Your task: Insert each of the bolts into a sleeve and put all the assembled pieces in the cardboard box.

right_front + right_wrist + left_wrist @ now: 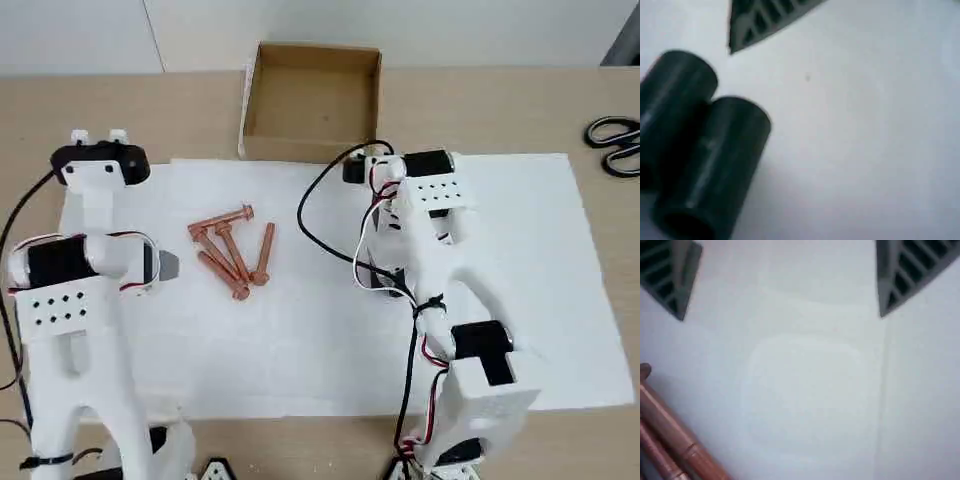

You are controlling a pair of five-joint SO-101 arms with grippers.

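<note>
Several copper bolts point(232, 250) lie in a loose pile on the white paper, left of centre; two of them cross a corner of the left wrist view point(667, 440). My left gripper point(168, 265) hangs open just left of the pile, its fingertips point(677, 285) wide apart over bare paper. Two black sleeves point(705, 145) lie side by side on the paper, close under my right gripper point(380, 265), which its own arm mostly covers in the high view. One fingertip point(767, 20) of that gripper stands beside the sleeves, touching nothing. The cardboard box point(262, 100) sits open at the back.
The white paper sheet point(300, 340) covers most of the wooden table. Scissors point(615, 145) lie at the far right edge. A black cable point(315, 235) loops over the paper between the bolts and the right arm.
</note>
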